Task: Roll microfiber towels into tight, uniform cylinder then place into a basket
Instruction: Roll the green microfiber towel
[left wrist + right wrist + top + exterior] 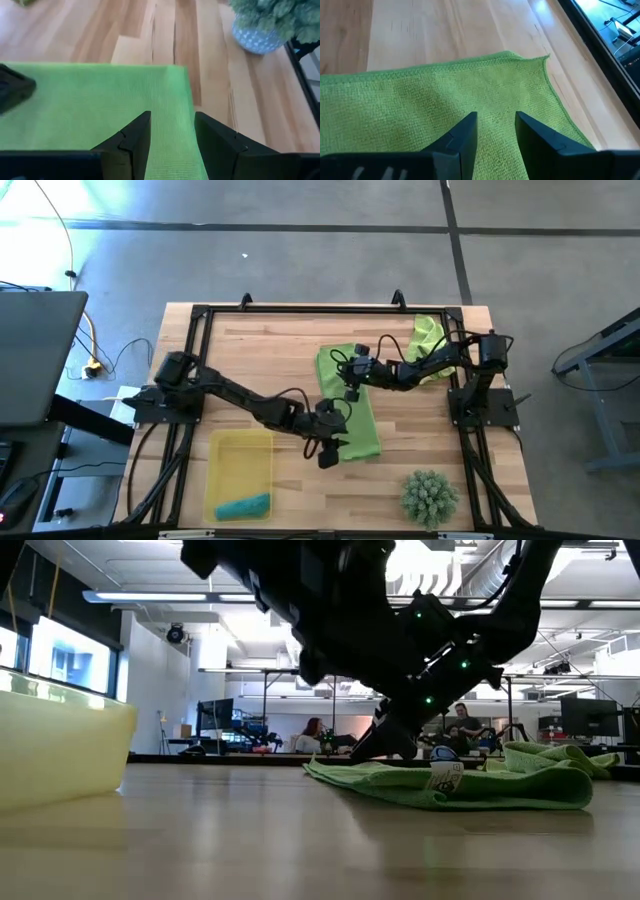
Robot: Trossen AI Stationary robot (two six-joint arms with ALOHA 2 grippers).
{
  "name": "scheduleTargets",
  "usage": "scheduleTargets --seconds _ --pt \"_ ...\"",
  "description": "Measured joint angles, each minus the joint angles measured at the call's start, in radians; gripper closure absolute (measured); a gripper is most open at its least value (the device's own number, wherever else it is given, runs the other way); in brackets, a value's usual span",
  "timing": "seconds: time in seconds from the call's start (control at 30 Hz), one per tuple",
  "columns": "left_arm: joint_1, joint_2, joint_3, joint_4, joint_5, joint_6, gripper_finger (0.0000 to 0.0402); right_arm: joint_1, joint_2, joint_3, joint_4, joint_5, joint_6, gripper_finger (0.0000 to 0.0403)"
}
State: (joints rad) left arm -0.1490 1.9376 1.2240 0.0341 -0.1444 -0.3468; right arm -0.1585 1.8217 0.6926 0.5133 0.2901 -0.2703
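Wrist views show the green towel [95,107] lying under both arms' parted jaws.

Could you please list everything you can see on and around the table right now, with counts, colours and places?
flat towel: one, lime green, spread on the middle of the table
crumpled towel: one, lime green, at the far right corner
rolled towel: one, teal-blue, inside the basket at its near end
basket: one, translucent yellow, near left part of the table
plant: one, spiky green, in a pale dotted pot, near right corner
table: one, light wood with a black frame
laptop: one, dark, left of the table
left end effector: one, black, fingers parted over the flat towel's near edge
right end effector: one, black, fingers parted over the flat towel's far part
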Motion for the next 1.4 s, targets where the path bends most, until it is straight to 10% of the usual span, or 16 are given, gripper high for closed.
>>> scheduleTargets --seconds 1.4 --pt "-0.071 0.192 0.083 0.045 -0.012 0.076 0.0259 0.0 0.0 0.0 -0.028 -0.01 0.0 0.0277"
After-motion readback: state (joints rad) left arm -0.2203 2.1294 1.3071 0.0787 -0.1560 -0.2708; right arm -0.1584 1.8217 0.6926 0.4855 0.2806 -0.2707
